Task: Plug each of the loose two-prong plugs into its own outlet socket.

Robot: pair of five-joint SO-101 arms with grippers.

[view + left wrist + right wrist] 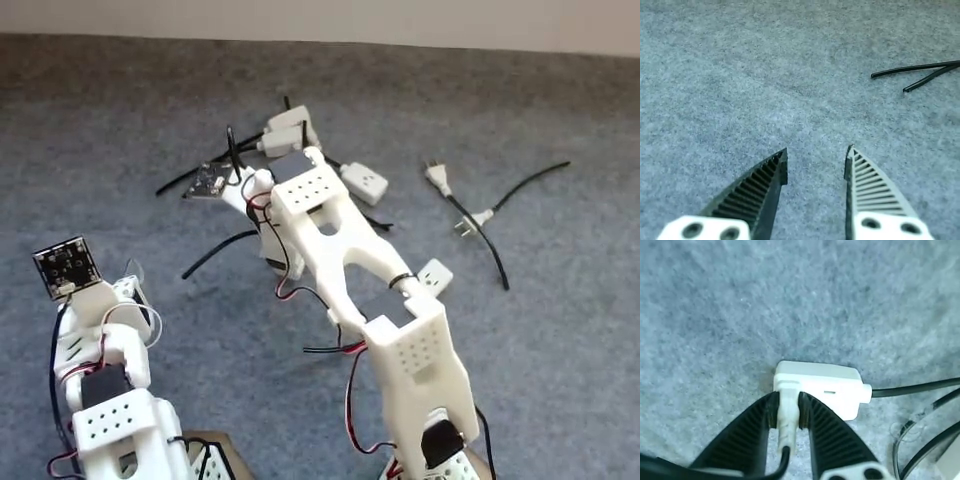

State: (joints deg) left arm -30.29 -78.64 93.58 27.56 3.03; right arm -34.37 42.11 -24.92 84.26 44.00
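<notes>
My right gripper (pixel 788 401) is shut on a white two-prong plug (pixel 788 420), whose front end sits against a white outlet socket (pixel 822 382) on the grey carpet. A black cord leaves that socket's side. From above, the right arm stretches up the middle to this socket (pixel 288 127). Two loose white plugs (pixel 437 177) (pixel 468 226) with black cords lie on the carpet at the right. My left gripper (pixel 815 159) hangs open above bare carpet at the near left, holding nothing.
Two more white sockets (pixel 365 181) (pixel 434 276) lie right of the right arm. Black cord ends (pixel 920 75) lie on the carpet ahead of the left gripper. Red and black wires trail beside the right arm.
</notes>
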